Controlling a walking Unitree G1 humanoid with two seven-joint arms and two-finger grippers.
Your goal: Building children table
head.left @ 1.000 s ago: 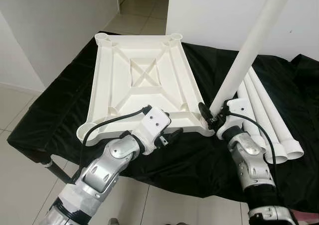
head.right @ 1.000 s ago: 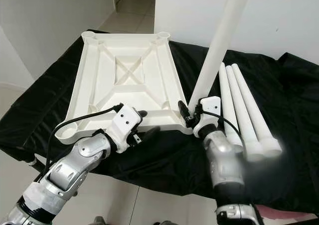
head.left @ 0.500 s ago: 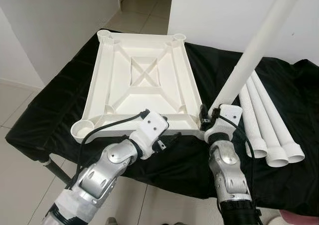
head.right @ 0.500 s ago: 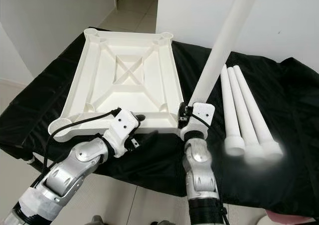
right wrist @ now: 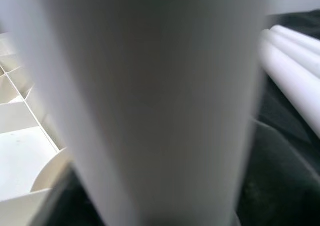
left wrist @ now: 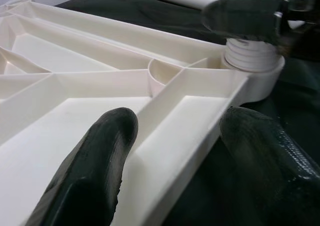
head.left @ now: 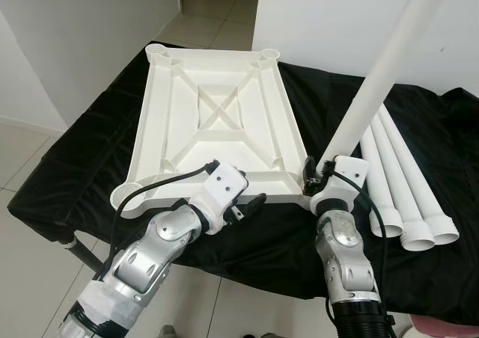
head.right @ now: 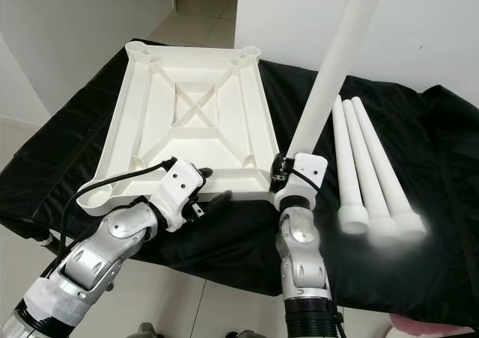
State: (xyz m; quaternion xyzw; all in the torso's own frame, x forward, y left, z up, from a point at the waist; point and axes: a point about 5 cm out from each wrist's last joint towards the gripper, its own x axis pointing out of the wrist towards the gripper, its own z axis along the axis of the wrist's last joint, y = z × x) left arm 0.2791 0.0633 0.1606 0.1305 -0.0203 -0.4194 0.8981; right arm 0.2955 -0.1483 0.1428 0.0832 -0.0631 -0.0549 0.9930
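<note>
As a second ago, the leg (head.left: 378,76) stands leaning in tabletop (head.left: 217,114) corner socket near table's front edge, pinched by right gripper (head.left: 318,175). Left gripper (left wrist: 175,151) jaws spread astride tabletop rim.

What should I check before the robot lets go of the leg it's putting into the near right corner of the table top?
1. Leg threaded end in corner socket: ok.
2. Fully seated: not ok, threads still show.
3. Right gripper holds the leg's base: ok.
4. Left gripper open, straddling the near rim of the table top: ok.
5. Leg perpendicular to the top: not ok, it leans.
6. Three spare legs beside it: ok.
</note>
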